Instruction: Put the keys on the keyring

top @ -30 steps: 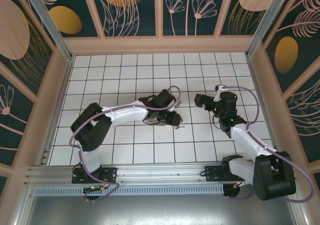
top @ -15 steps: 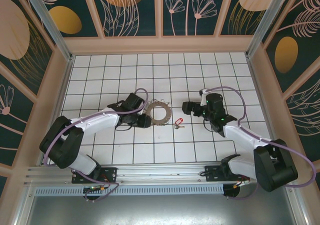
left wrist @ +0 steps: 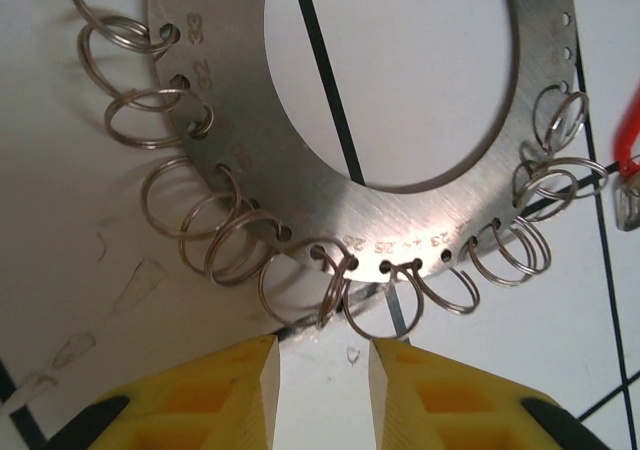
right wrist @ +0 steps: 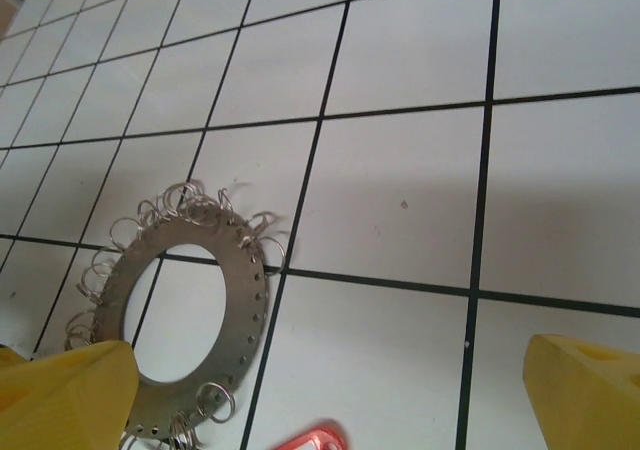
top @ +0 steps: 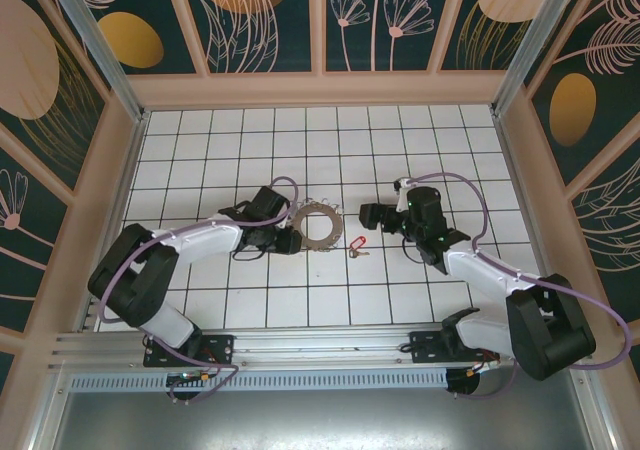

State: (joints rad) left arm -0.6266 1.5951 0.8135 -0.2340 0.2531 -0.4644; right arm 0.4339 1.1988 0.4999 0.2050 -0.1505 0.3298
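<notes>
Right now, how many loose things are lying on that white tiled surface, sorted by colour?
Grey: 1, the large flat grey metal ring plate fringed with small wire loops
Red: 1, the tiny red tag-like key beside it
Total: 2

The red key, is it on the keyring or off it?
Off. The red key lies on the white tiles beside the keyring, outside its fringed rim rather than hanging from it.
</notes>
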